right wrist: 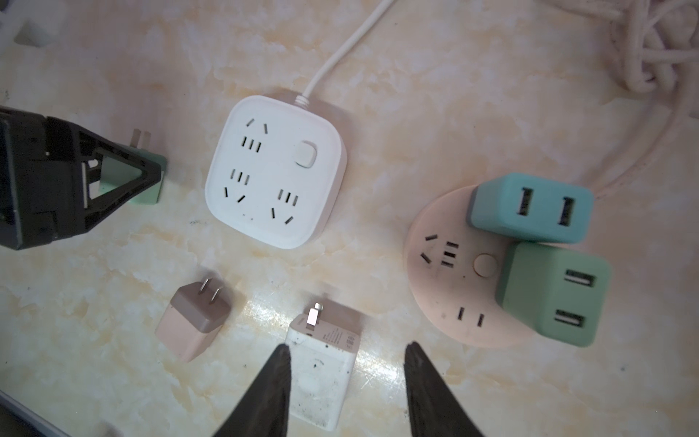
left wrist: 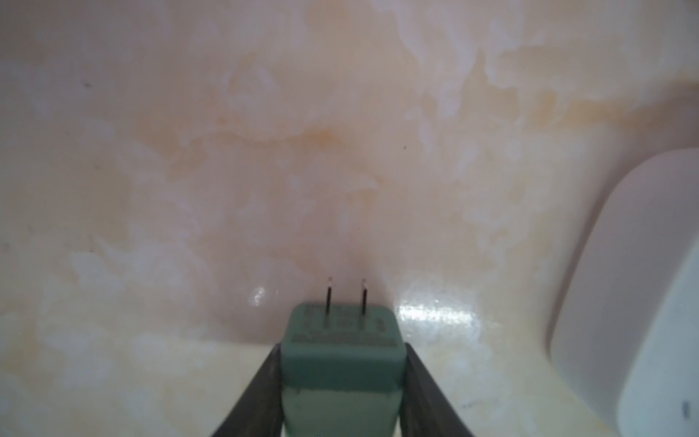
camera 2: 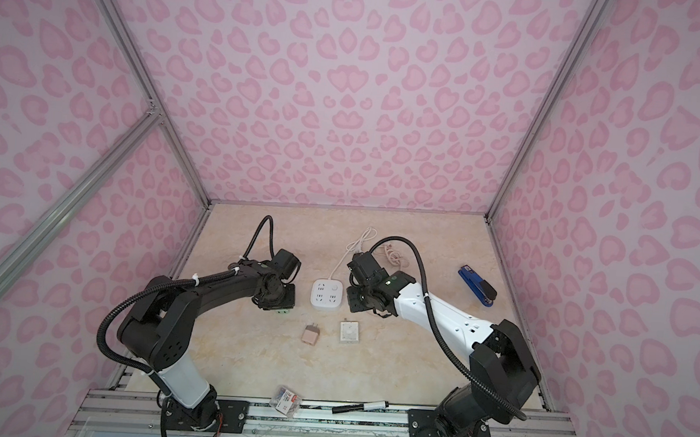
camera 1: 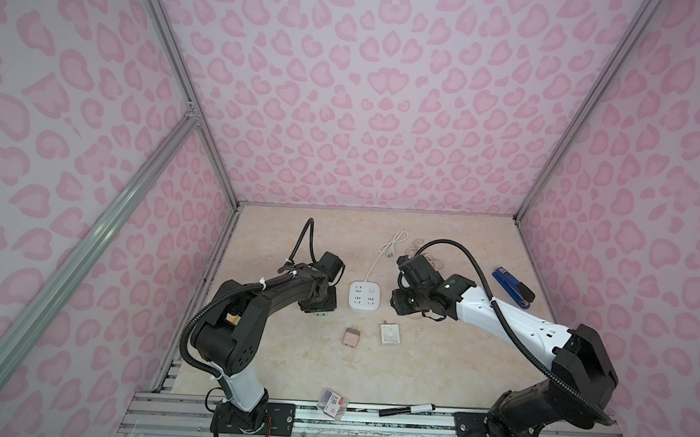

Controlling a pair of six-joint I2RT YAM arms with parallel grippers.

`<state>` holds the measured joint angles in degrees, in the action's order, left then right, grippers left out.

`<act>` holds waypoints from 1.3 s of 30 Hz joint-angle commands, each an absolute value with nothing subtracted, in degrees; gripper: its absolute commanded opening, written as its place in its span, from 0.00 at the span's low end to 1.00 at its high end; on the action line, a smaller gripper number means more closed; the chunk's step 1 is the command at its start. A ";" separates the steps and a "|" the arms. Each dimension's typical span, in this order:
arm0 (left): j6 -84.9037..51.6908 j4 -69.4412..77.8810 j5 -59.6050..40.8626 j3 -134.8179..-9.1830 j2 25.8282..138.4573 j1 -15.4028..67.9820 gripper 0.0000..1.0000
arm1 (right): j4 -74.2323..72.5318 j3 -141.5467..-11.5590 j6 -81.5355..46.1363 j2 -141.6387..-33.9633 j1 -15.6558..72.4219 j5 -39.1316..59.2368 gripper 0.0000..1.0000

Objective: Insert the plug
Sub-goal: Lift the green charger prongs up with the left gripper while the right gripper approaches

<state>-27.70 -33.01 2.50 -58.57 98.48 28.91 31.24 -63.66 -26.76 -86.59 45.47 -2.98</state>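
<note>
My left gripper [left wrist: 343, 346] is clamped on both sides of the green plug [left wrist: 342, 374], prongs pointing away from me. In a top view it sits just beside the white power strip [camera 1: 364, 296]. From the right wrist, my right gripper [right wrist: 350, 346] hangs open and empty. Risk: tilted prongs could miss the slots and shove the unheld strip.

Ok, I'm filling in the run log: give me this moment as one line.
left gripper: shut on green charger, prongs outward | right gripper: open, near white charger | white power strip: all sockets empty | insertion: not yet done
</note>
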 commanded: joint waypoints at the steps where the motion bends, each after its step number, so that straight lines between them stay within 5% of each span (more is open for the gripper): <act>1: -28.36 -33.02 2.90 -58.93 97.18 28.92 0.28 | 30.40 -62.78 -27.06 -85.41 45.45 -2.91 0.46; 4: -28.99 -33.24 2.84 -59.19 95.26 28.99 0.18 | 29.61 -61.91 -27.02 -83.89 45.46 -2.90 0.45; 5: -29.45 -33.39 2.77 -59.41 94.25 29.00 0.05 | 29.40 -61.63 -27.03 -83.32 45.46 -2.75 0.45; 6: -30.06 -33.60 3.03 -59.69 93.15 29.00 0.03 | 29.02 -61.38 -27.04 -82.63 45.47 -2.51 0.44; 24: -54.20 -21.38 0.46 -60.91 67.23 32.60 0.03 | 7.47 -52.17 -28.04 -71.51 49.93 -0.98 0.37; 39: -68.61 -5.84 -3.38 -56.69 68.29 33.24 0.03 | 1.58 -53.04 -26.01 -73.91 52.88 -5.33 0.37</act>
